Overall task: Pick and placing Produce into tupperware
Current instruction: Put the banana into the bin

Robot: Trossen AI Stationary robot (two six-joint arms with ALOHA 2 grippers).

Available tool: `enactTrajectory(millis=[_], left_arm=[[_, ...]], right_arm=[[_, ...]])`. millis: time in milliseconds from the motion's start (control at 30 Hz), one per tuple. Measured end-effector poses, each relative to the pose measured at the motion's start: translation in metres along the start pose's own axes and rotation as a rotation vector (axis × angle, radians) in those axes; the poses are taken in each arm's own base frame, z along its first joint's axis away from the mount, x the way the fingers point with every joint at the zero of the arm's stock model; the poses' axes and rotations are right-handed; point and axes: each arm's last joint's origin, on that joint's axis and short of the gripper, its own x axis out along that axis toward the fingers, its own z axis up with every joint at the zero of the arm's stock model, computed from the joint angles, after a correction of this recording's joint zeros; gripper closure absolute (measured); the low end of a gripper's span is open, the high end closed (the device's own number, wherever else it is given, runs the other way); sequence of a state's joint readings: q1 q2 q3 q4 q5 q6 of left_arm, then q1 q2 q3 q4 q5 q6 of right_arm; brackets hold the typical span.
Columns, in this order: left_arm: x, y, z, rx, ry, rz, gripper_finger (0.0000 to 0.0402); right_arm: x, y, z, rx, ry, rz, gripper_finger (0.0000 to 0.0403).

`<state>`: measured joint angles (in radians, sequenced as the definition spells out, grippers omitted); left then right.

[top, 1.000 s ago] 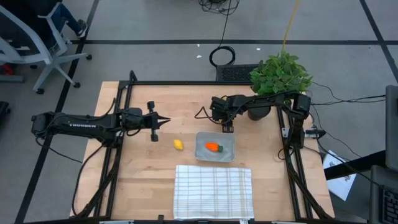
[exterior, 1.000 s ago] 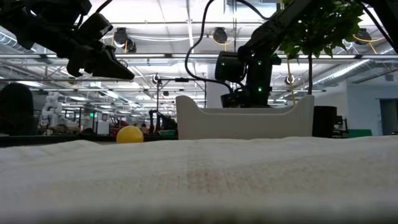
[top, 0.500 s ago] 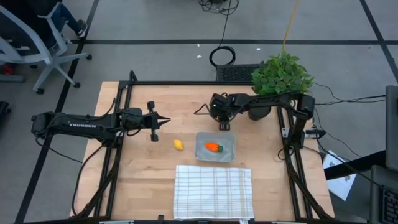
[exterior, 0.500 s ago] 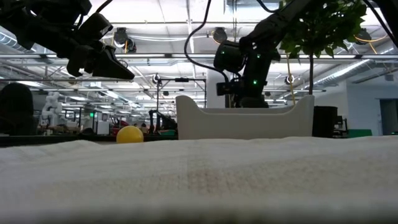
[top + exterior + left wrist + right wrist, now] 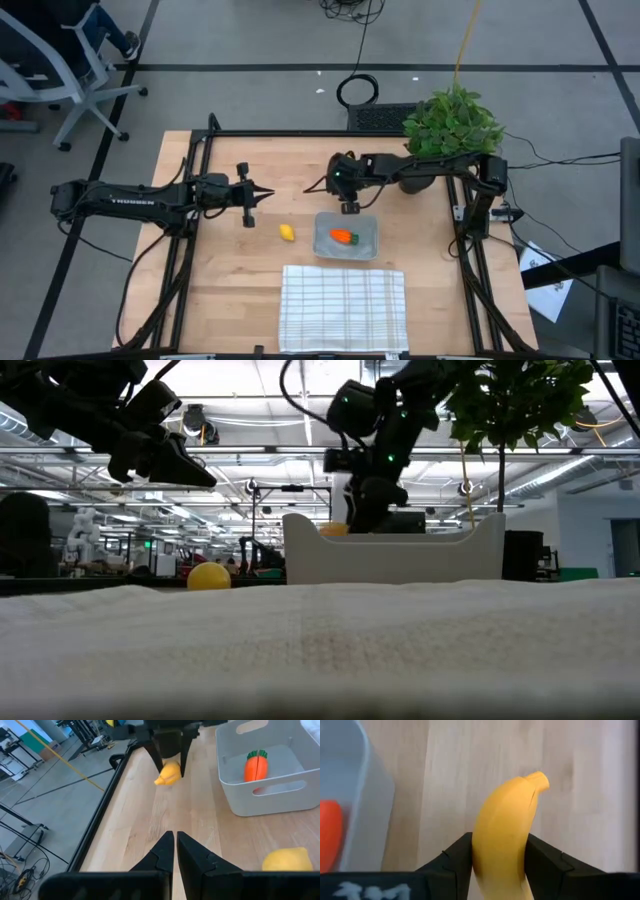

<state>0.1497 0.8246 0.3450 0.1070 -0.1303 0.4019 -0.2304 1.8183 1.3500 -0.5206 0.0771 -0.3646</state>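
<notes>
My right gripper (image 5: 349,205) hangs just beyond the far rim of the translucent tupperware (image 5: 362,224) and is shut on the curved yellow banana (image 5: 506,827). In the tupperware lies the orange carrot (image 5: 343,237) with its green top. The small rounded yellow fruit (image 5: 287,232) rests on the bare wood left of the tupperware. My left gripper (image 5: 262,195) hovers shut over the table, left of and beyond that fruit, touching nothing. The low view shows the banana (image 5: 334,530) just over the tupperware's rim (image 5: 390,542). My right gripper pinches the banana between its two fingers (image 5: 155,757), which lie across the banana's middle (image 5: 170,770). They come from above, pointing down. The banana sits roughly level, lifted well clear of the wood, one end (image 5: 159,781) sticking out past the fingers.
A white checked cloth (image 5: 343,308) lies at the near edge, below the tupperware. A leafy potted plant (image 5: 450,120) stands at the far right corner behind the right arm. Black frame rails (image 5: 190,230) run along both sides. Bare wood (image 5: 230,270) shows left of the cloth.
My right gripper has moved toward the table's left along the tupperware's far side and risen, carrying the banana, which now shows above the tupperware's rim in the low view. The left arm, the carrot and the yellow fruit have kept still.
</notes>
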Motion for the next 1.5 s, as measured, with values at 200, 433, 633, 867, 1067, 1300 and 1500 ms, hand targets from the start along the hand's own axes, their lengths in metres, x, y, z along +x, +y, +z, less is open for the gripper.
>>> enactTrajectory(millis=[200,433,633,867,1067,1300,1500], left_arm=[[0.000,0.000,0.000,0.000,0.001,-0.001,0.0376],[0.000,0.000,0.000,0.000,0.002,0.000,0.0376],[0.000,0.000,-0.001,-0.003,0.007,-0.003,0.0376],[0.000,0.000,-0.001,-0.004,0.006,-0.003,0.0376],[0.000,0.000,-0.001,-0.020,0.007,-0.003,0.0376],[0.000,0.000,-0.001,-0.037,0.006,-0.003,0.0376],[0.000,0.000,-0.001,-0.070,0.006,-0.003,0.0376]], right_arm=[[-0.021,-0.008,0.020,-0.033,-0.021,-0.010,0.0262],[-0.046,-0.013,0.035,-0.076,-0.007,-0.006,0.0262],[-0.067,-0.008,0.047,-0.073,0.001,0.010,0.0262],[-0.071,0.018,0.049,-0.125,0.039,0.062,0.0262],[-0.075,0.042,0.048,-0.103,0.104,0.105,0.0261],[-0.083,0.078,0.043,-0.100,0.209,0.155,0.0261],[-0.085,0.108,0.040,-0.133,0.229,0.183,0.0261]])
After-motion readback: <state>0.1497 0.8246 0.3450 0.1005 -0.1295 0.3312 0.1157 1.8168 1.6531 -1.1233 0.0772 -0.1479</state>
